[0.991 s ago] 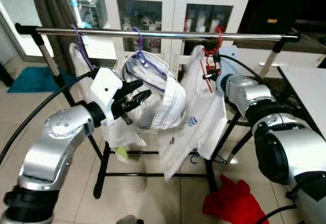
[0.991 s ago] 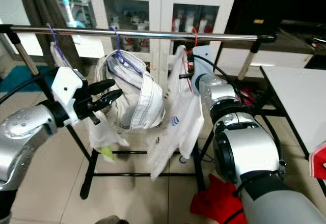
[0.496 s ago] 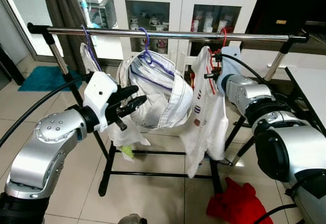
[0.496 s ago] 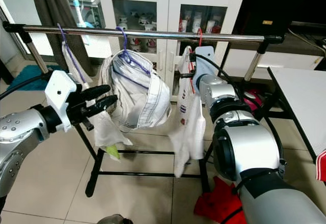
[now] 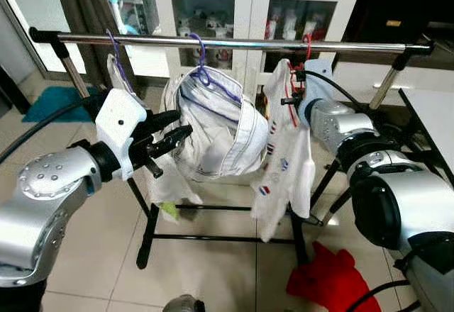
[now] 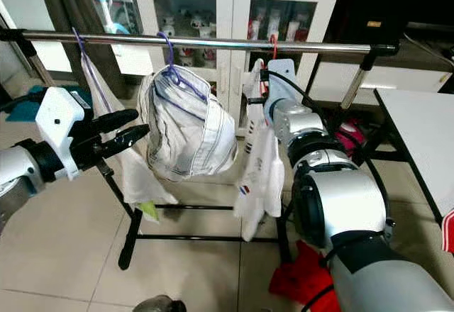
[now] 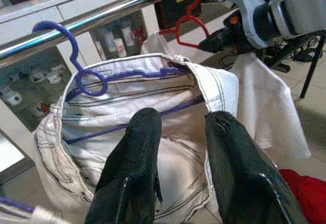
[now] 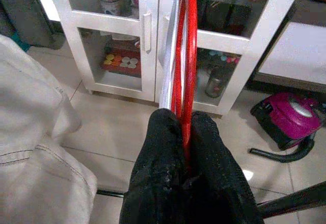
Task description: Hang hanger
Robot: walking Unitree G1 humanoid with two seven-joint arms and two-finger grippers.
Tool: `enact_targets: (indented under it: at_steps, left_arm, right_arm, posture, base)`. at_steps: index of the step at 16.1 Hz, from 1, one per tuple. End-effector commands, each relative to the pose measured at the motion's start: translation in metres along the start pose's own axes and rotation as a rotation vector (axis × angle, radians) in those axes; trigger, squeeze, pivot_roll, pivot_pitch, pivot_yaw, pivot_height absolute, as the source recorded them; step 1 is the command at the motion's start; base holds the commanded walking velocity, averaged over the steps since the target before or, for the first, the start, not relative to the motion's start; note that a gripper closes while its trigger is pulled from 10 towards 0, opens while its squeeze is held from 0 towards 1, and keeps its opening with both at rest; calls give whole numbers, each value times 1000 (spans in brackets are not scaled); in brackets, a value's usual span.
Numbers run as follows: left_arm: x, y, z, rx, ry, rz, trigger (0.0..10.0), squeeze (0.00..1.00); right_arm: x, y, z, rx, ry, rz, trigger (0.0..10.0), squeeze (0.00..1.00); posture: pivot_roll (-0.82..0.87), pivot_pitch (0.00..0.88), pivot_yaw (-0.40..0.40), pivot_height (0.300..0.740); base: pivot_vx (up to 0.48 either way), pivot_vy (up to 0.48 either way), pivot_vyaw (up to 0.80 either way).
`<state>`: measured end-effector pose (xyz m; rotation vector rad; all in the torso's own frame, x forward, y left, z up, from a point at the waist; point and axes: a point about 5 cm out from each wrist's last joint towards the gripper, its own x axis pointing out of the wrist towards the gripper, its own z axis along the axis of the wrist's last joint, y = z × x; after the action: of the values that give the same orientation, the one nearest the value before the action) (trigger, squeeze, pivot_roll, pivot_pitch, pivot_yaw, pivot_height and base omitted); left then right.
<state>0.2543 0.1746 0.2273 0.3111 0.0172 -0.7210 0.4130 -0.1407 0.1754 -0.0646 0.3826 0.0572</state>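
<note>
The red hanger [image 5: 306, 48] is already hooking the rail [image 5: 234, 42]; the right gripper [image 8: 184, 132] is pinching it, release pending, while the left gripper [image 5: 164, 133] is gaping empty.

I'm looking at a chrome rail [image 5: 234, 42] on a black-footed rack [image 5: 149, 230], and three hangers hook over it — a purple hanger [image 5: 115, 60] at the left end with a white garment [image 5: 167, 184], a second purple hanger [image 5: 201, 67] carrying bunched white trousers [image 5: 220, 135], and a red hanger [image 5: 306, 46] with a white shirt [image 5: 287, 156]. The rack stands on a beige tiled floor [image 5: 213, 269] — I see a red cloth [image 5: 330, 280] lying crumpled on the tiles by its right foot.
</note>
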Motion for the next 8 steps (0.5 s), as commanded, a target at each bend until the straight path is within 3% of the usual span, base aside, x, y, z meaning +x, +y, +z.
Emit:
enact_targets:
  at_steps: [1,6,7,8]
  left_arm:
    - [-3,-1,2,1,4,1,10000,0]
    - [3,-11,5,-37,-27,-72,10000,0]
    - [3,-16,7,-61,-54,-109,10000,0]
    - [3,-19,8,-72,-64,-133,10000,0]
  right_arm:
    - [-1,0,13,7,-40,-10,10000,0]
    - [-1,-4,7,17,-25,-17,10000,0]
    - [-1,-4,7,16,-29,-12,10000,596]
    - [-1,-5,7,16,-34,-8,10000,949]
  posture:
    - [154,105,18,740]
    - [134,117,40,740]
    - [130,116,43,740]
    - [122,115,45,740]
  base:
    - [0,0,0]
    - [0,0,0]
    - [0,0,0]
    - [0,0,0]
